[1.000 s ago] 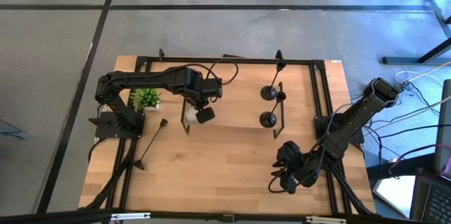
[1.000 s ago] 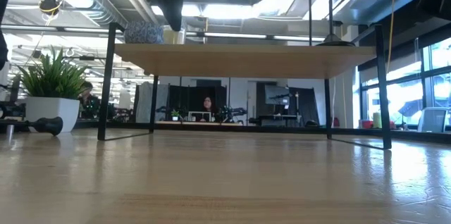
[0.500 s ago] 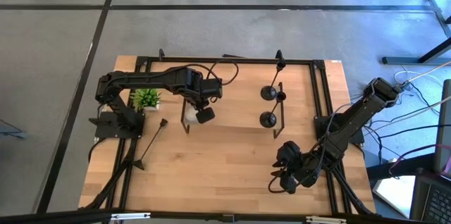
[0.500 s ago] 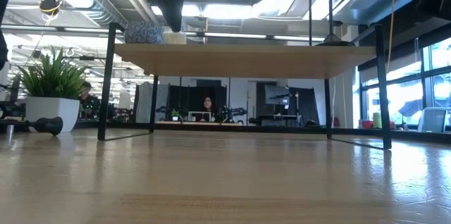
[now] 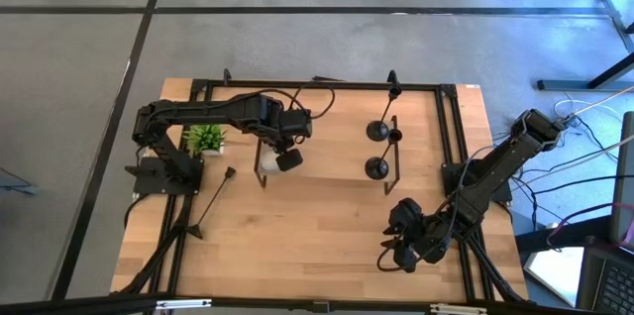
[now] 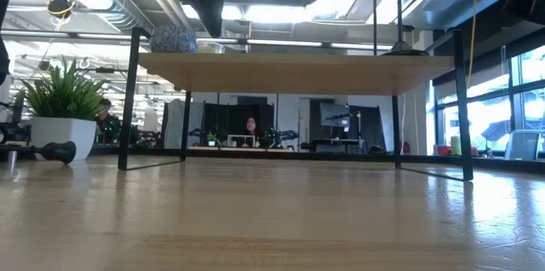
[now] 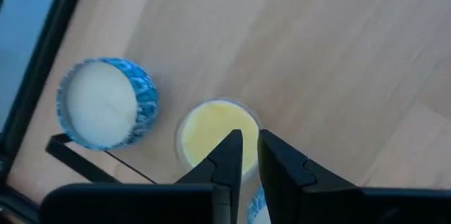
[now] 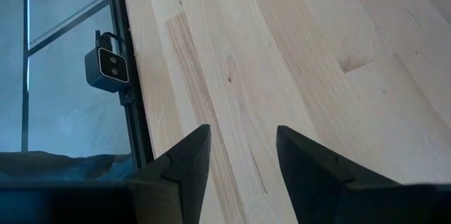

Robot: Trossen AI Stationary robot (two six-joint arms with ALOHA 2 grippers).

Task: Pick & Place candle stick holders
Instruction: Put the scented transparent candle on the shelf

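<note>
Two black candlestick holders stand upright by their round bases (image 5: 377, 131) (image 5: 376, 167) on the right end of the wooden shelf (image 6: 298, 71). A third holder (image 5: 212, 201) lies on its side on the table at the left. My left gripper (image 5: 287, 160) is slightly open above the shelf's left end. In its wrist view (image 7: 251, 148) it is over a yellow candle (image 7: 208, 127), beside a blue-rimmed white candle (image 7: 106, 103). My right gripper (image 5: 401, 252) is open and empty over bare wood near the table's front right (image 8: 243, 146). My left gripper's slightly parted fingertips (image 7: 232, 146) point down over the yellow candle's top, near its edge. I cannot tell whether they touch it.
A potted green plant (image 5: 207, 138) stands at the table's left, next to the shelf. The shelf's thin black legs (image 6: 129, 100) (image 6: 462, 105) stand on the table. A black frame rail (image 5: 317, 85) runs round the table's edges. Bare wood lies in front of the shelf.
In the low view a pale candle under my left gripper showed above the shelf's front edge and still shows now. My left gripper stays over the shelf's left end. The right arm has kept still.
</note>
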